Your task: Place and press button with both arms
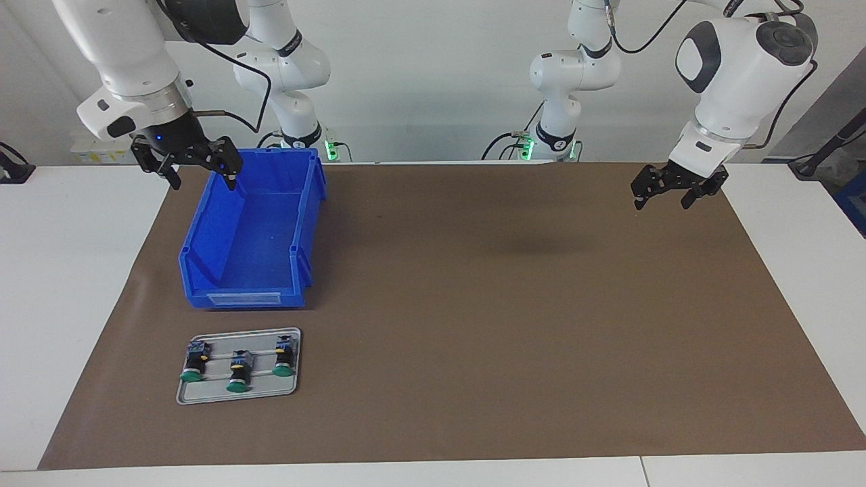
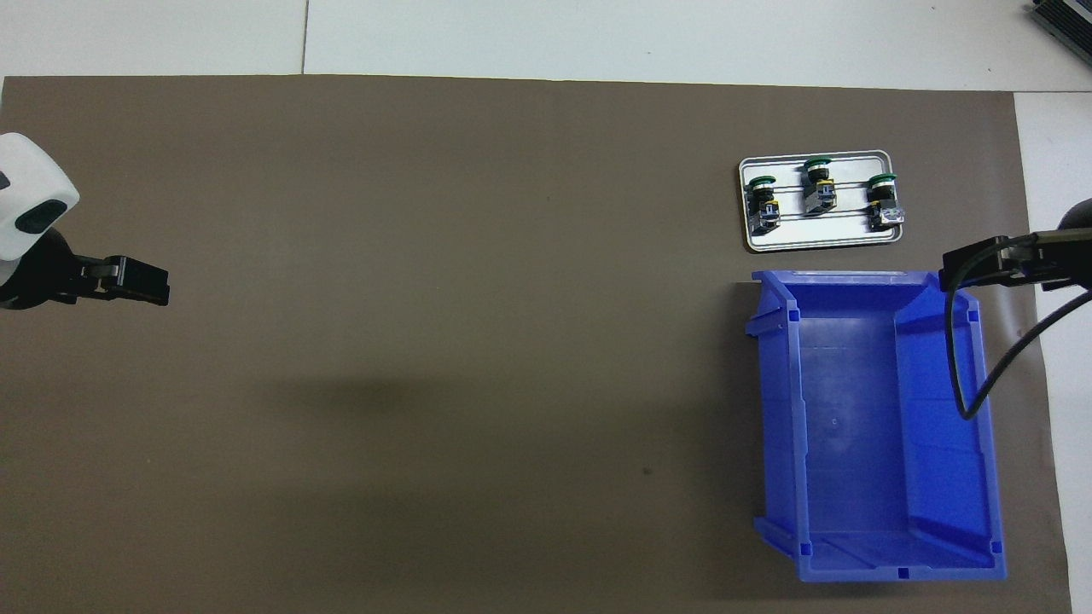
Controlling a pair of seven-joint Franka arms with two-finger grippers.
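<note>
Two hands hang above the surface [image 1: 473, 304], both raised and idle — neither touches anything. The right hand [image 1: 186, 159] is over the edge of the blue bin [image 1: 250, 230] that lies toward the right arm's end; its fingers are spread and it carries nothing. The left hand [image 1: 676, 186] hovers over bare brown mat at the left arm's end, well apart from every object, likewise spread and empty; this arm appears to wait. The bin stands nearest the robots, open side up and empty, presumably the receptacle or a station for a later step. Just farther from the robots lies a small grey tray [image 1: 189, 396], close to the bin but apart from it. On the tray rest three buttons, laid on their sides in a row with green caps pointing away from the robots — an arrangement that leaves each body free for a side grasp. The middle button [image 1: 239, 372] sits slightly farther out than its neighbours. As judged here, the task has not yet begun: no button has left the tray.
</note>
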